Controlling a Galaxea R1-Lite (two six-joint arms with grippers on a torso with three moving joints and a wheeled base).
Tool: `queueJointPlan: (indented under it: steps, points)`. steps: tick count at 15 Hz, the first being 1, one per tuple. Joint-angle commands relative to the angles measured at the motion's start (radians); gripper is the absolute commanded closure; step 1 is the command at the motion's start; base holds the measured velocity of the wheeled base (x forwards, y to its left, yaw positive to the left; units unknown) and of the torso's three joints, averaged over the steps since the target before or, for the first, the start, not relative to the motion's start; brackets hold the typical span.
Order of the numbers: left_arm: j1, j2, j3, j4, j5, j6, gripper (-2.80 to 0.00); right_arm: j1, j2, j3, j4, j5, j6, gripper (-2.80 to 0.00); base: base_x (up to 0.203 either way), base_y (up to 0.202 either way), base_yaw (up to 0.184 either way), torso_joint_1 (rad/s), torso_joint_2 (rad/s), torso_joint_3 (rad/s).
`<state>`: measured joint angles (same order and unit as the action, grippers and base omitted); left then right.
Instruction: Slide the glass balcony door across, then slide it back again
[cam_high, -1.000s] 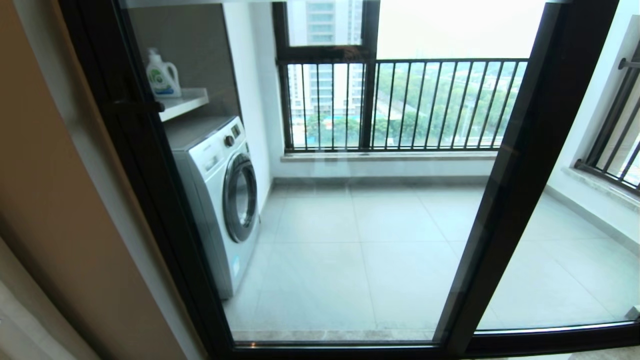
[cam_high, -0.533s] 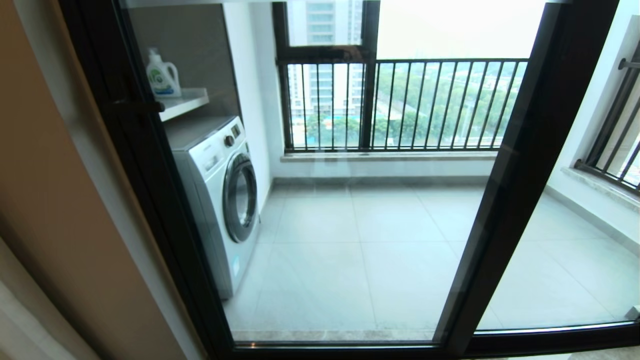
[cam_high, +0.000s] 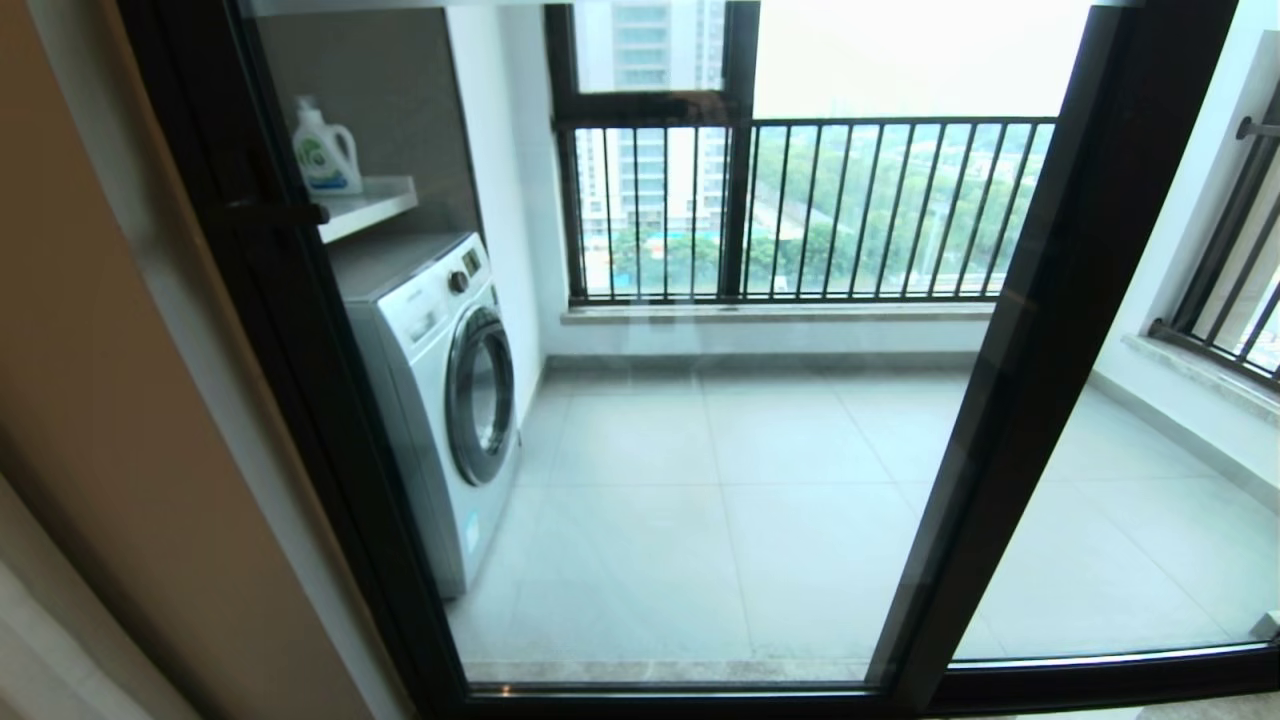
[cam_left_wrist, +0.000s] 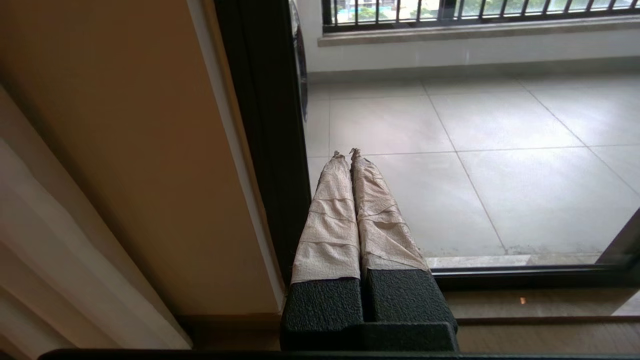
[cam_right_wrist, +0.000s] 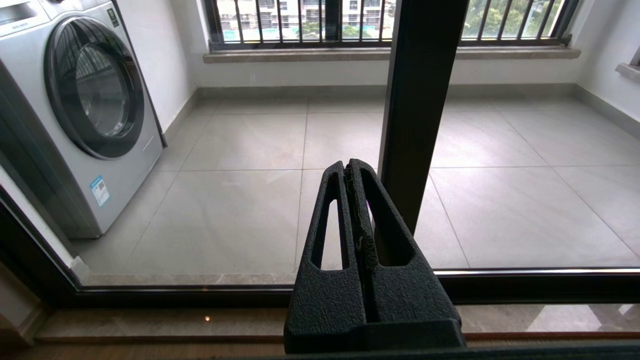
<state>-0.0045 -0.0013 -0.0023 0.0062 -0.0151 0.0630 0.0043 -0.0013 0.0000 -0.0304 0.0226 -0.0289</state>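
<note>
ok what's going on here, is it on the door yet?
Not yet. The glass balcony door sits across the opening with its left upright against the wall-side frame, and its short black handle is untouched. Neither arm shows in the head view. The left gripper is shut, hanging low near the door's left frame. The right gripper is also shut, low in front of the door's right upright. Neither touches anything. Behind the glass stands a washing machine.

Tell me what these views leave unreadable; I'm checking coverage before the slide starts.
- Head view: neither end effector is in frame.
- glass balcony door: its top is cut off by the picture's upper edge.
- short black handle: outside both wrist views.
- detergent bottle: label too small to read.
- washing machine: cropped at the right wrist view's edge.
</note>
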Motion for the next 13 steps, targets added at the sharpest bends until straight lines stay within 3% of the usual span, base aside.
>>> queueJointPlan:
  steps: [1,13]
  points:
    - [0.000,0.003,0.002,0.000,0.007,-0.054,0.00,0.000,0.001,0.012,0.000,0.000,0.000,0.00,0.000,0.000,0.000,0.000,0.00,0.000]
    - [0.000,0.003,0.002,0.000,0.014,-0.057,0.00,0.000,0.001,0.011,0.000,-0.001,0.009,0.00,0.000,0.000,0.000,0.000,0.00,0.000]
